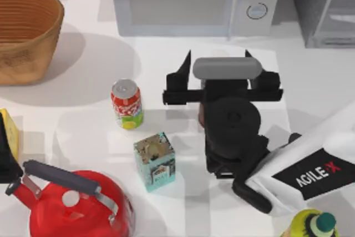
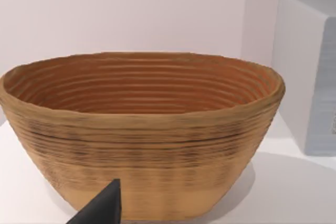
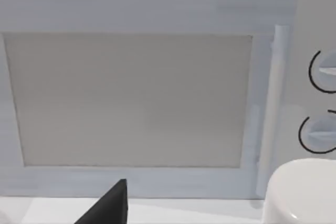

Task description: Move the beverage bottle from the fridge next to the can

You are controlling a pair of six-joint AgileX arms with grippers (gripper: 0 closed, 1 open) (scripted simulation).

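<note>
Right gripper [image 1: 219, 58]: mine, at centre frame in the top view, pointing at the microwave [image 1: 188, 1]. Its two dark tips are spread apart, so it is released and holds nothing.
Right wrist view: one finger [image 3: 107, 205] at the bottom edge, the microwave door ahead, its two knobs at the right edge.
Bottle [image 3: 302, 192]: a white rounded cap at the lower right of my right wrist view, just beside my gripper. From above I cannot pick it out under my arm.
Fridge [image 1: 327, 9]: upper right corner of the top view, right of the microwave.
Can [image 1: 127, 104]: upright, left of centre in the top view, well apart from my gripper. The teal carton [image 1: 155, 162] stands near it, lower in the frame.
Left arm [image 1: 6, 159]: parked at the left edge of the top view. I cannot tell its gripper's state.
Left wrist view: the basket [image 2: 142, 135] close up, the microwave's side at its right edge.
Also from above: red kettle [image 1: 77, 206] at lower left, yellow-green bottle [image 1: 313, 226] at lower right.
</note>
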